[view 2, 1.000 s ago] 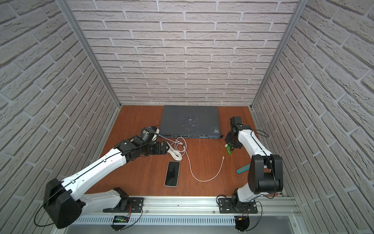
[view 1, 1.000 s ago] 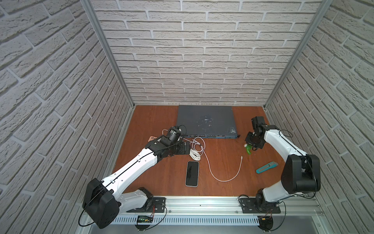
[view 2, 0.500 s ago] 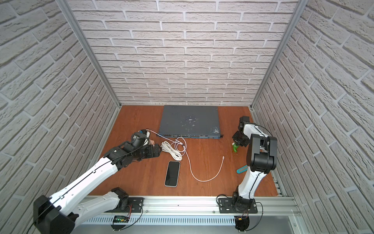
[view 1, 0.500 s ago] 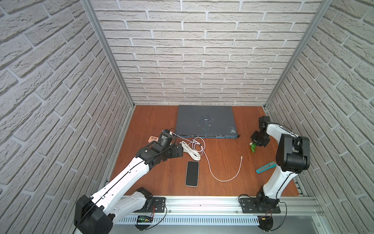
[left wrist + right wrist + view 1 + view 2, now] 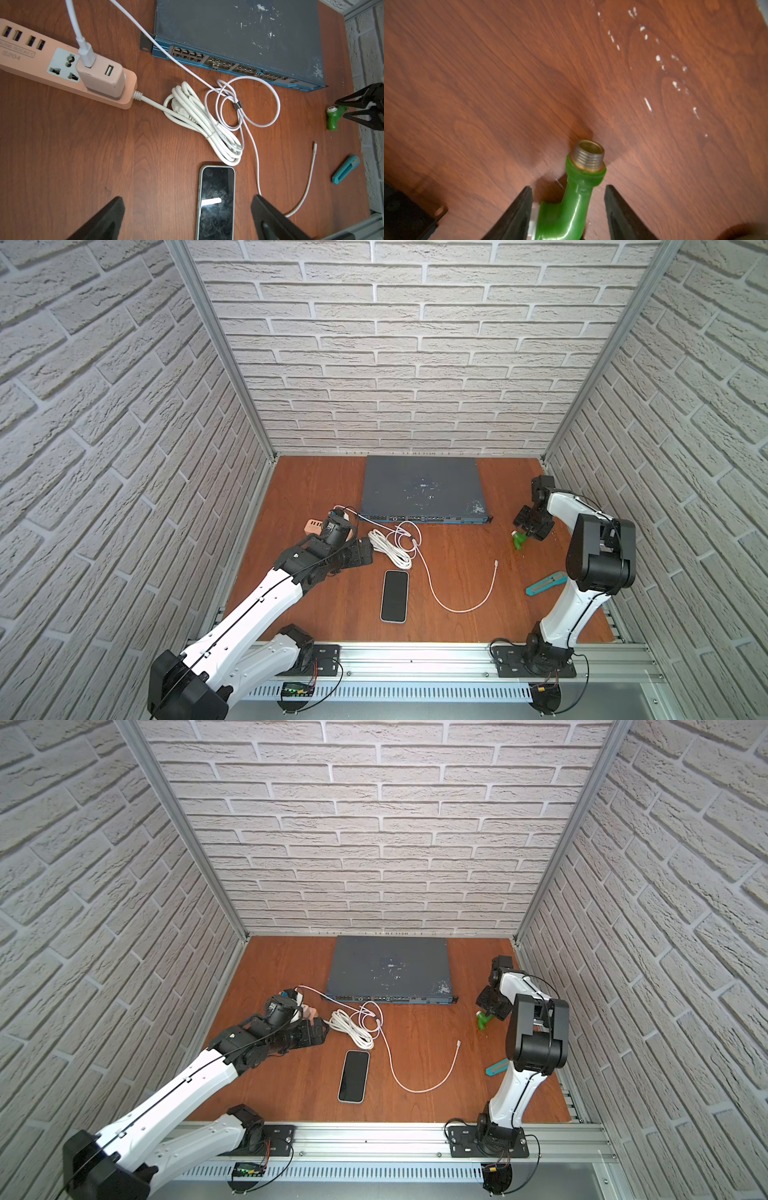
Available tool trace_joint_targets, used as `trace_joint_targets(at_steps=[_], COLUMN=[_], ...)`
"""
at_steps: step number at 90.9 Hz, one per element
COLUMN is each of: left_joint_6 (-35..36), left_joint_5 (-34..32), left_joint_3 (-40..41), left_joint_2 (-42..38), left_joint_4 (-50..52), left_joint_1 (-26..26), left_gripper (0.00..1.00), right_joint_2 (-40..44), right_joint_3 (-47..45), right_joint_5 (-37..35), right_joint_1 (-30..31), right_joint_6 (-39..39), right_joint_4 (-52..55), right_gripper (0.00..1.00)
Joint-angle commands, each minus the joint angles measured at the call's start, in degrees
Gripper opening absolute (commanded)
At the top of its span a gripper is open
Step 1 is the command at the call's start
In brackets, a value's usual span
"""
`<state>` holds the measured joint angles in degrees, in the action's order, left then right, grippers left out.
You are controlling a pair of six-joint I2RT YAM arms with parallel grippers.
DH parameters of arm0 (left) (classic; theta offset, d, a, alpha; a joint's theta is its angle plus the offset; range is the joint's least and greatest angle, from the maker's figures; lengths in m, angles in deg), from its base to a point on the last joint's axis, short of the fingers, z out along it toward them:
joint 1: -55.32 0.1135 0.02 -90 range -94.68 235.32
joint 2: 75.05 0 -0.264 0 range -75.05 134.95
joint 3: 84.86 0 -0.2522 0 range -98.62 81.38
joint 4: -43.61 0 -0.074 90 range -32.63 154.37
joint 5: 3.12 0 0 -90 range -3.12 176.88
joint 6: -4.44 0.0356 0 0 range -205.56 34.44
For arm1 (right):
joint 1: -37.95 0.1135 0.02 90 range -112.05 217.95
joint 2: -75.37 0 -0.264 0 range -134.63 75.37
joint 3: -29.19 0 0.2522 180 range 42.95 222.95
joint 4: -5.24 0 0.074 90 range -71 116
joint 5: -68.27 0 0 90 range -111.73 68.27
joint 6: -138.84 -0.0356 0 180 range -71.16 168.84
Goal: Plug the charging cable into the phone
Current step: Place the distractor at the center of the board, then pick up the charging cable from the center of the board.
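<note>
The phone [image 5: 394,595] [image 5: 354,1076] lies screen up in the middle front of the wooden table. The charging cable [image 5: 457,608] [image 5: 415,1090] curves on the table to the right of it. Its small white plug [image 5: 496,562] [image 5: 315,145] lies free, apart from the phone. My left gripper [image 5: 363,551] [image 5: 187,199] hovers open left of the coiled cord, with the phone [image 5: 217,199] showing between its fingers below. My right gripper [image 5: 525,529] [image 5: 568,187] is open near the right wall. Both of its fingers stand clear of a green pipe fitting [image 5: 579,199].
A grey-blue box with ports [image 5: 422,487] sits at the back. A pink power strip [image 5: 41,58] with a charger holds the cable's other end. A bundled thick white cord [image 5: 390,549] lies beside the cable's loops. A teal cutter [image 5: 545,585] lies front right. Brick walls enclose three sides.
My right gripper has shifted slightly toward the right wall, its open jaws on either side of the green fitting. My left arm has drawn back slightly toward the left, still open.
</note>
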<state>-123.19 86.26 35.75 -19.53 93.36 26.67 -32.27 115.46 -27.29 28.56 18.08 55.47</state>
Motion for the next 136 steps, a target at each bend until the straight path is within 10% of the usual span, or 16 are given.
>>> trace_joint_targets(at_steps=[1,40,74,136], left_joint_6=[-0.5,0.4,4.9,8.7], left_joint_5=[-0.2,-4.3,-5.8,-0.7], left_joint_3=[1.0,-3.6,-15.6,-17.3], left_joint_2=[-0.4,12.1,27.0,27.1], left_joint_4=[-0.5,-0.5,-3.0,-2.3], left_joint_1=[0.4,-6.4,-12.2,-12.2], left_gripper=[0.98,0.98,0.98,0.96], right_joint_2=[3.7,19.5,35.7,21.4], right_joint_3=[0.9,-2.8,-19.6,-29.9], right_joint_5=[-0.1,-3.6,-9.4,-3.2], right_joint_1=[0.8,30.0,30.9,30.8], right_joint_6=[1.9,4.0,-8.7,-13.4], right_joint_4=[0.0,12.8,22.3,4.4], right_gripper=[0.64,0.65,0.58,0.39])
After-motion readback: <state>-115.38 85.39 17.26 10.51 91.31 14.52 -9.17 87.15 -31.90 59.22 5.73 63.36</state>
